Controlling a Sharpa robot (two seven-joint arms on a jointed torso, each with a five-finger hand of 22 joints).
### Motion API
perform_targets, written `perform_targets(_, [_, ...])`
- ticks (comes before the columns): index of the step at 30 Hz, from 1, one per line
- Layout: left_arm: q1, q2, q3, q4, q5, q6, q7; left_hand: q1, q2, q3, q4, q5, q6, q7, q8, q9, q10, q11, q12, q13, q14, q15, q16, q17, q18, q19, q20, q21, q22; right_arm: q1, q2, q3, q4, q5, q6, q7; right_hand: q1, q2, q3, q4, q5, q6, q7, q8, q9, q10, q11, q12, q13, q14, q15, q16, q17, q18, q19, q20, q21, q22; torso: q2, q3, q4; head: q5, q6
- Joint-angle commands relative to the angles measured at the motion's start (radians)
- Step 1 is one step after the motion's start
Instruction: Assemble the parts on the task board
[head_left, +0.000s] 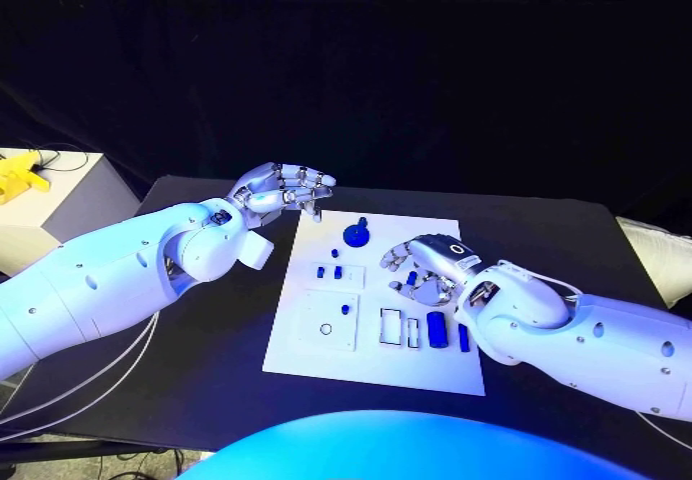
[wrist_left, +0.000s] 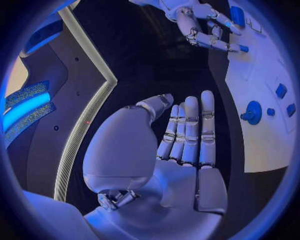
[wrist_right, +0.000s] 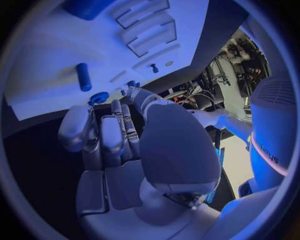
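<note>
With the left hand (head_left: 281, 190) held part open and empty off the task board's (head_left: 433, 375) far-left corner, the right hand (head_left: 426, 268), which is empty too, should be lowered squarely over the small blue part (head_left: 411, 279) beneath it.

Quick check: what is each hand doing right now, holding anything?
Left hand: part open, fingers loosely curled, holding nothing, beside the task board.
Right hand: over the board; holding nothing.

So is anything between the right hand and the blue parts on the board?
Nothing visible. The right hand hovers over the task board with its fingers apart, right above a small blue part; no other object lies between them.
</note>
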Motion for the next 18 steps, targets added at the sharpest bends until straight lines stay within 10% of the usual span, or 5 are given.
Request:
perform_targets(1, [-0.003,-0.001,0.001,0.002,0.009,0.012,0.005,0.007,0.006,-0.006,0.001,-0.001,0.003,0.005,0.006,-0.002,-0.001,0.005,-0.006,-0.002,0.000,0.003,-0.004,-0.002,0.015,0.008,-0.001,-0.004,-0.002,0.017,-0.027,0.002,0.003,0.075,0.090,0.052,-0.001,-0.014,0.005,0.000,-0.001,0.004,0.000,-0.006,-0.001,0.002,0.002,-0.006,-0.001,0.007,-0.001,0.007,0.005,-0.013,0.011,-0.002,0.009,0.005,-0.002,0.0002,-0.0027,-0.001,0.000])
perform_targets(18, [-0.011,-0.003,0.001,0.003,0.009,0.013,0.005,0.007,0.006,-0.006,0.001,-0.001,0.003,0.005,0.006,-0.002,-0.001,0.005,-0.006,-0.002,0.000,0.003,-0.004,-0.002,0.015,0.008,-0.001,-0.004,-0.002,0.045,-0.045,0.009,-0.053,-0.055,0.198,0.023,-0.007,-0.027,-0.034,-0.003,-0.021,-0.012,-0.014,-0.020,-0.003,-0.053,0.000,-0.035,-0.002,0.009,-0.002,0.021,0.017,-0.008,0.004,-0.002,-0.019,-0.005,-0.001,-0.0012,-0.0009,-0.001,0.000])
